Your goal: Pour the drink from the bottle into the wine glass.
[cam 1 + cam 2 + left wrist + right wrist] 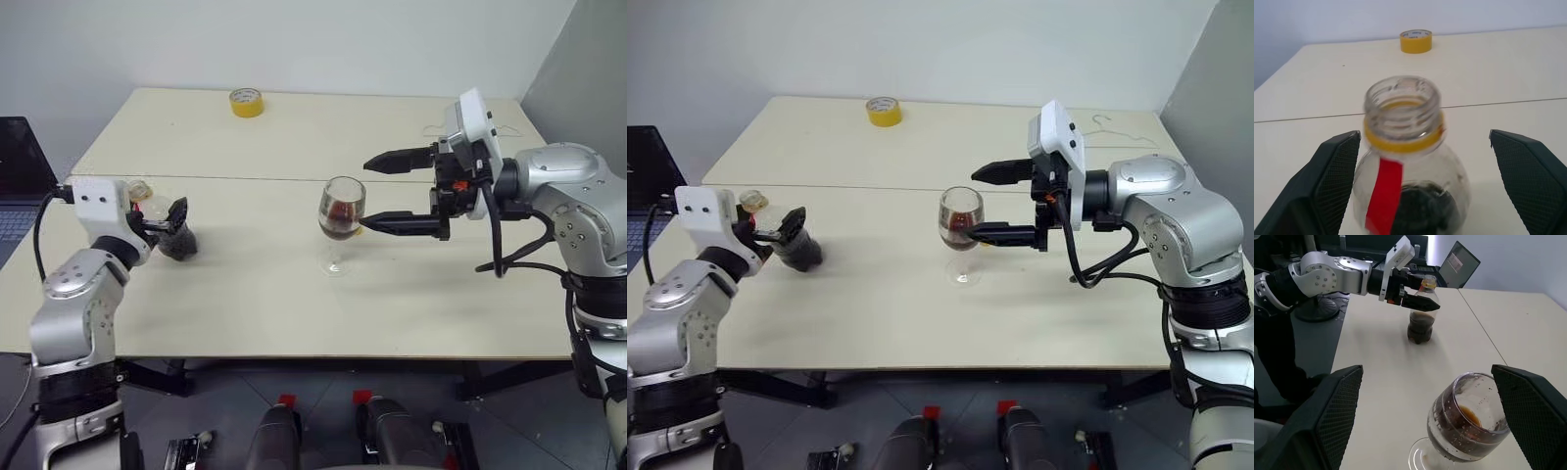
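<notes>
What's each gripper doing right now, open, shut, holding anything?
Left gripper: open, fingers either side of the bottle, not gripping it.
Right gripper: open, fingers near the wine glass, holding nothing.

light: even, bright | shadows: faint | blur: bottle (1403, 147) rim soft

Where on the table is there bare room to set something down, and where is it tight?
Bare patches: the far table top right of the yellow tape roll, the stretch between the bottle and the wine glass, and the near edge in front of both. Tight: around the glass, near the open right claw, and around the bottle, inside the open left claw.
</notes>
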Robot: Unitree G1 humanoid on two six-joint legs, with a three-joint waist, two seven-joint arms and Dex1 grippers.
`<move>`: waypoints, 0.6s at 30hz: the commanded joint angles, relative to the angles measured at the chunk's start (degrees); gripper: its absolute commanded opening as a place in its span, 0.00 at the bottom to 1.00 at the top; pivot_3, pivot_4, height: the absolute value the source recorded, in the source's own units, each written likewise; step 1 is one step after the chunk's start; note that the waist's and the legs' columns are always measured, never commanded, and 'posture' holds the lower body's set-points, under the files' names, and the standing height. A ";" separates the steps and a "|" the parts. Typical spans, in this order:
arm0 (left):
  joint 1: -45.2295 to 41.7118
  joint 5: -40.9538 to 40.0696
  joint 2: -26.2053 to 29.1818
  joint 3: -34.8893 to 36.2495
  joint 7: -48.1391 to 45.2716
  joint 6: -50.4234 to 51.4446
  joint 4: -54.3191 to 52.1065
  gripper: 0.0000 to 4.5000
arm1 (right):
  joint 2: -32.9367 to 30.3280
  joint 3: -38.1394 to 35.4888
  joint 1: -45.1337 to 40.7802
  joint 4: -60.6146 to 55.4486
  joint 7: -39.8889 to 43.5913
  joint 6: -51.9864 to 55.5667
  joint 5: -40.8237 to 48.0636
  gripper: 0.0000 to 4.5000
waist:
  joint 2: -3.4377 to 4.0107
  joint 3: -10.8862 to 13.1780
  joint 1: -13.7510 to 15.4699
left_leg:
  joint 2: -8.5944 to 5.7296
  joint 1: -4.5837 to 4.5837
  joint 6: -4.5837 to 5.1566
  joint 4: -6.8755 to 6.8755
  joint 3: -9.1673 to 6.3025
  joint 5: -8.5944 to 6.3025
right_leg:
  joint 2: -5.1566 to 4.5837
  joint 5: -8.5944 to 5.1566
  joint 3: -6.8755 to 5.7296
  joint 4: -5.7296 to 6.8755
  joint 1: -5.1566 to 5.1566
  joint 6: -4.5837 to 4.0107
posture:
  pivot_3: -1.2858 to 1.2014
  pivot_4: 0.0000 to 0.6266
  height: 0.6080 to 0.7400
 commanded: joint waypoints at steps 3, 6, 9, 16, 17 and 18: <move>1.91 -3.44 4.58 3.10 -3.55 3.23 -6.37 0.99 | -1.51 -2.24 -0.78 0.53 0.84 -1.62 -0.64 1.00 | 0.00 0.00 0.00 | 0.01 -0.04 0.00 0.00 0.00 0.00 | 0.00 0.00 -0.01 0.00 -0.05 -0.01 | 0.52 0.24 1.00; 3.15 -3.73 7.63 2.70 -6.30 3.86 -7.84 0.99 | -1.95 -2.51 -0.56 1.65 1.21 -2.11 -0.82 1.00 | 0.01 0.00 -0.02 | 0.01 -0.06 0.00 -0.02 0.03 0.00 | 0.00 -0.02 0.01 -0.01 -0.09 -0.02 | 0.52 0.24 1.00; 2.44 -5.23 9.41 3.91 -7.64 4.75 -8.21 0.99 | -2.45 -2.42 -0.40 2.83 1.47 -2.84 -1.31 1.00 | 0.01 0.01 0.05 | 0.01 -0.07 0.00 -0.02 0.01 0.00 | -0.01 -0.04 -0.01 -0.02 -0.09 -0.06 | 0.52 0.24 1.00; 6.90 -14.99 21.68 12.42 -28.53 6.50 -6.23 0.99 | -7.08 -9.50 1.21 12.15 3.51 -3.91 -0.78 1.00 | -0.02 0.05 -0.06 | 0.02 -0.18 0.00 -0.07 0.06 -0.01 | -0.02 -0.22 -0.02 -0.09 -0.20 -0.37 | 0.52 0.24 1.00; 8.05 -15.70 23.87 14.02 -32.01 6.48 -4.80 0.99 | -8.98 -10.32 2.20 13.09 4.57 -4.10 -0.98 1.00 | -0.02 0.05 0.04 | 0.01 -0.20 0.00 -0.13 0.09 -0.01 | -0.05 -0.24 -0.02 -0.16 -0.24 -0.40 | 0.52 0.24 1.00; 8.93 -16.32 25.98 15.42 -35.11 6.61 -3.26 0.99 | -10.94 -10.82 3.12 13.85 5.58 -4.44 -1.41 1.00 | -0.01 0.06 0.12 | 0.00 -0.22 0.00 -0.19 0.09 -0.01 | -0.07 -0.25 -0.04 -0.24 -0.25 -0.41 | 0.52 0.24 1.00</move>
